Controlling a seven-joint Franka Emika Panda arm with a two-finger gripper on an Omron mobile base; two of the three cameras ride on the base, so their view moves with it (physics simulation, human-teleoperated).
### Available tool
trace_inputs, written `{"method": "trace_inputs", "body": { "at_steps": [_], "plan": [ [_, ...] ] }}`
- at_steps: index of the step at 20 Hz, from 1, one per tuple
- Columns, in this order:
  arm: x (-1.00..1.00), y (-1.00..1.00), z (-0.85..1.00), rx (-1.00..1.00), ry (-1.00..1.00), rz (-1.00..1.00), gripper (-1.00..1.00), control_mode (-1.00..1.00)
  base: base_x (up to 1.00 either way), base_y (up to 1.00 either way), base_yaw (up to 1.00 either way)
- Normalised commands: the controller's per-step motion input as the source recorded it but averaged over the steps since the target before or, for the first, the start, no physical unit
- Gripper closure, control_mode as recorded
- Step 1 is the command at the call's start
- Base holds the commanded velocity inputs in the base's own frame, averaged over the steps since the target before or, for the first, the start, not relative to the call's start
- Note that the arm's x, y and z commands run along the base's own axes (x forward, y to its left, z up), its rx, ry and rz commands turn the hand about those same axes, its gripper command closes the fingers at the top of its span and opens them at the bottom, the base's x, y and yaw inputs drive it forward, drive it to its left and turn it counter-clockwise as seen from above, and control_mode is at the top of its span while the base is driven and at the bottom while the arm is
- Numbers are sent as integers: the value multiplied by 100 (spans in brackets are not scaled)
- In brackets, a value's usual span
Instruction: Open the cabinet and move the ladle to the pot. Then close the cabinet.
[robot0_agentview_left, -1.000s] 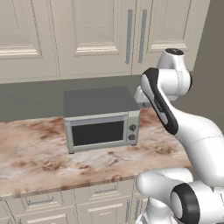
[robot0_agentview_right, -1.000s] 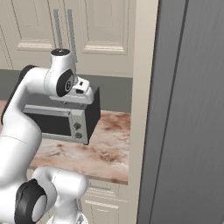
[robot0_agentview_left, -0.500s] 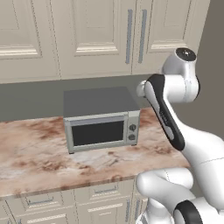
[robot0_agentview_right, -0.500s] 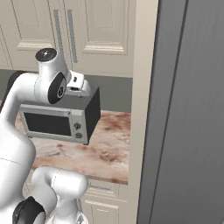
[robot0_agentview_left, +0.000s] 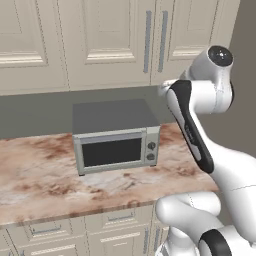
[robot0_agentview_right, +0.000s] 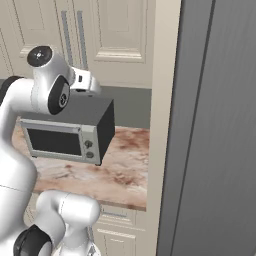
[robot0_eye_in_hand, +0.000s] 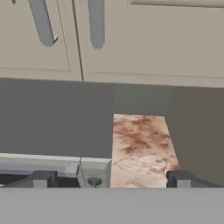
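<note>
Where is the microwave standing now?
The microwave stands on the marble counter against the grey wall, below the closed cream cabinet, left of the arm.

A marbled brown countertop (robot0_agentview_left: 40, 170) ran along a grey backsplash wall (robot0_agentview_left: 35, 112), and there sat a grey microwave (robot0_agentview_left: 116, 137) with its dark window. Cream drawer fronts (robot0_agentview_left: 45, 232) lined up below, and a tall dark grey panel (robot0_agentview_right: 220, 130) loomed at right.

The cabinet (robot0_agentview_left: 105, 42) doors look like smooth, matt cream-painted wood, with dull grey metal bar handles (robot0_agentview_left: 147, 42). The counter (robot0_agentview_left: 40, 167) resembles polished brown-veined marble. The microwave (robot0_agentview_left: 116, 135) seems matt grey metal with a dark, possibly glass, window. The arm (robot0_agentview_left: 207, 95) is glossy white plastic.
</note>
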Motion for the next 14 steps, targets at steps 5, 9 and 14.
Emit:
{"method": "trace_inputs", "body": {
  "at_steps": [5,9,14],
  "plan": [
    [0,1,47,-1,-2,0,-100,-100,0,0,0],
    [0,0,45,-2,-6,0,-100,-100,0,0,0],
    [0,0,39,0,-5,0,-100,-100,0,0,0]
  ]
}}
